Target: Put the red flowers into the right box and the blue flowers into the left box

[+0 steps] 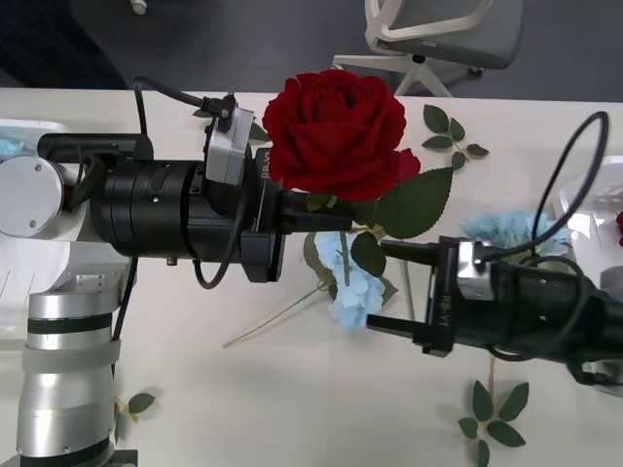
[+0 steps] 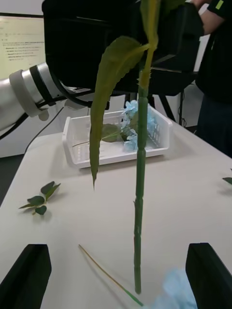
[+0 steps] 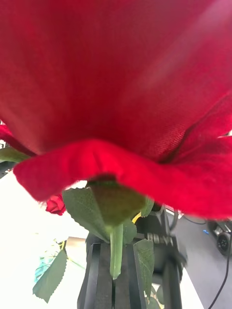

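Clamping a red rose (image 1: 336,131) upright, bloom up, left tool (image 1: 313,212); right tool (image 1: 384,288) spread

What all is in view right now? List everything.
held rose: one, red, raised above the table's middle
second rose: one, red, far right of the table
blue flowers: two on the table, pale blue; more in the left box
left box: one, white, table's left side
leaf sprigs: four, green, loose on the table
table: one, white
chair: one, grey and white, behind the table
left end effector: black, shut on the held rose's stem
right end effector: black, open, over the middle blue flower
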You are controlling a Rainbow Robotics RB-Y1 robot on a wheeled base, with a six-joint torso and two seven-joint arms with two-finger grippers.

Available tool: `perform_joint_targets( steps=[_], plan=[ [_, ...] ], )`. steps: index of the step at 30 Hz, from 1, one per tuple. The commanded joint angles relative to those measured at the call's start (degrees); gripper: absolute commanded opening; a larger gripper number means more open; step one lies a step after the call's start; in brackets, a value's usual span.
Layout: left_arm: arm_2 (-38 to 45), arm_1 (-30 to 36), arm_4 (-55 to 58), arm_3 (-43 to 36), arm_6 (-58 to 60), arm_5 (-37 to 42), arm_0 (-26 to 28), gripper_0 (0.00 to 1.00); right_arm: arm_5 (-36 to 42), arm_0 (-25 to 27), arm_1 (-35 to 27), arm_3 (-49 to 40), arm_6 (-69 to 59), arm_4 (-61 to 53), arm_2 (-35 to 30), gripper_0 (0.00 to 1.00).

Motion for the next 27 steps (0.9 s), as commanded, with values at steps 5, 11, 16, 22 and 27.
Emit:
perform_joint_targets(
  steps=[5, 11, 16, 22, 27],
  plan=[
    [0.5, -0.1, 0.2, -1.5, -2.3, -0.3, -0.8, 0.00, 8.4, -5.2, 9.1, 0.6, -3.3, -3.9, -0.8, 0.82],
    [0.5, -0.1, 0.2, -1.5, -2.3, -0.3, -0.8, 0.00, 8.9, -8.8, 14.4, 5.6, -3.3, -5.5, 1.2, 0.83],
    [0.5, -0.1, 0.2, -1.5, -2.3, -0.3, -0.8, 0.00, 8.9, -9.8, 16.9, 8.3, -3.5, -6.2, 1.4, 0.00],
    [0.5, -0.1, 0.2, -1.5, -2.3, -0.3, -0.8, 0.00, 8.9, -9.9, 17.7, 8.8, -3.6, -7.3, 1.4, 0.00],
    [0.5, -0.1, 0.2, -1.5, -2.3, -0.3, -0.8, 0.00, 8.9, -9.9, 17.8, 8.8, -3.9, -7.4, 1.4, 0.00]
  ],
)
